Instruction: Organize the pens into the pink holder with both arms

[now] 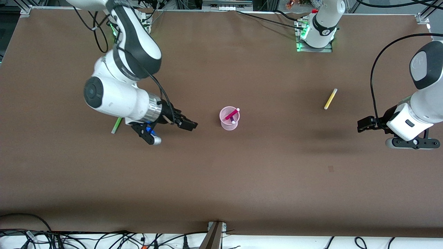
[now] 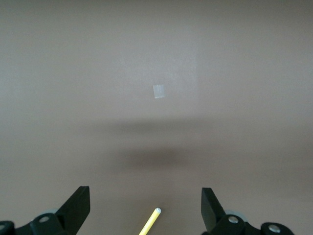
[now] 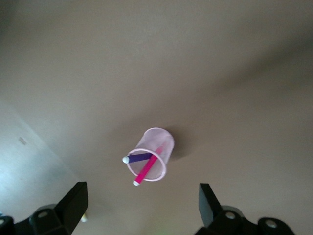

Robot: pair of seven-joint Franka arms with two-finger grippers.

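Translucent round pink holder (image 1: 229,118) with two slim pens, between right gripper (image 1: 188,124) and left gripper (image 1: 363,125), both spread empty

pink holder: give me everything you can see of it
The pink holder is a small pale pink, translucent round cup, plastic by its look, slightly tapered toward its base. It stands upright and open on the brown table, about midway between the two arms. Inside, a magenta pen and a dark purple pen lean against its rim, their pale tips sticking out. Neither tool touches it.
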